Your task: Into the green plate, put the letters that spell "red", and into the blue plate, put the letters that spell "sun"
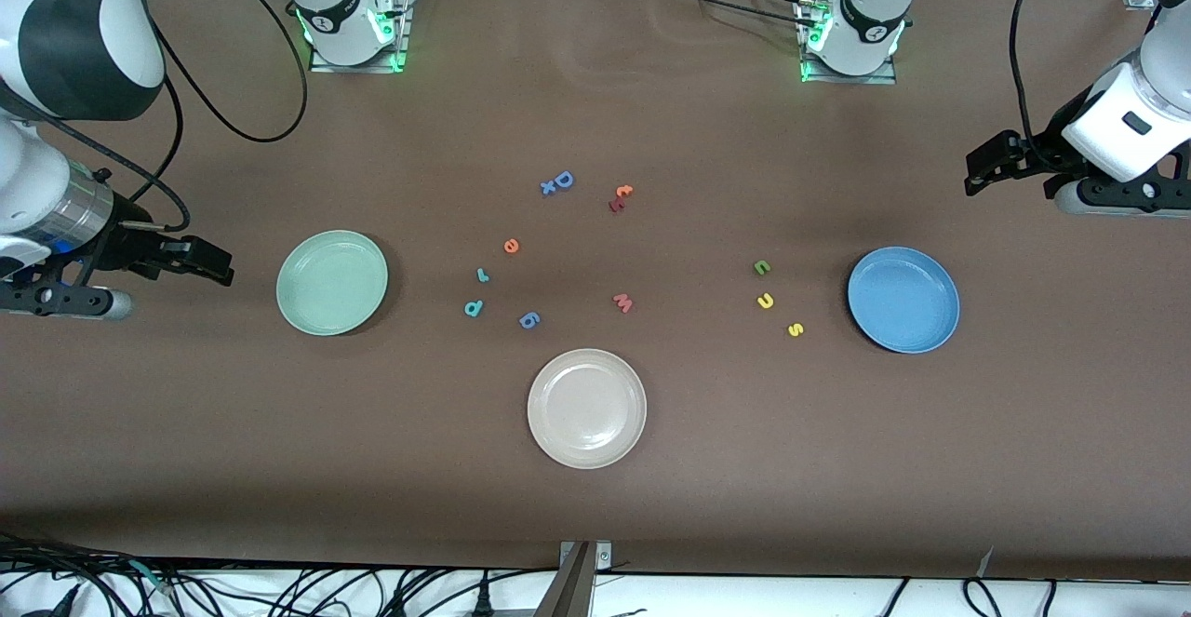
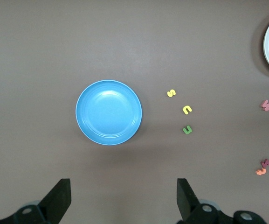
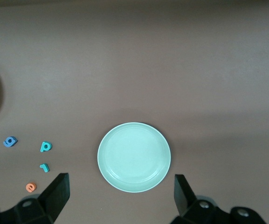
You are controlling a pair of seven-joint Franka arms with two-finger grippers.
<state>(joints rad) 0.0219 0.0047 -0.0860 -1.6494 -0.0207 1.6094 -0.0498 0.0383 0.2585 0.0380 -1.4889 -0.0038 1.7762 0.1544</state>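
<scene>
The green plate [image 1: 332, 282] [image 3: 134, 157] lies empty toward the right arm's end. Beside it, toward the middle, lie the orange "e" [image 1: 511, 246] [image 3: 30, 187], teal "r" [image 1: 482, 274] [image 3: 44, 167] and teal "d" [image 1: 474, 308] [image 3: 45, 146]. The blue plate [image 1: 903, 299] [image 2: 108, 112] lies empty toward the left arm's end. The olive "n" [image 1: 762, 267] [image 2: 187, 130], yellow "u" [image 1: 765, 301] [image 2: 187, 110] and yellow "s" [image 1: 795, 329] [image 2: 171, 93] lie beside it. My right gripper [image 1: 219, 266] [image 3: 120, 196] hangs open over bare table by the green plate. My left gripper [image 1: 977, 168] [image 2: 124, 196] hangs open by the blue plate.
A beige-white plate [image 1: 586, 408] sits nearest the front camera, mid-table. A blue "g" [image 1: 529, 320] and red "w" [image 1: 622, 302] lie just farther than it. A larger blue "D" [image 1: 562, 181] and two small reddish letters [image 1: 620, 198] lie toward the robots' bases.
</scene>
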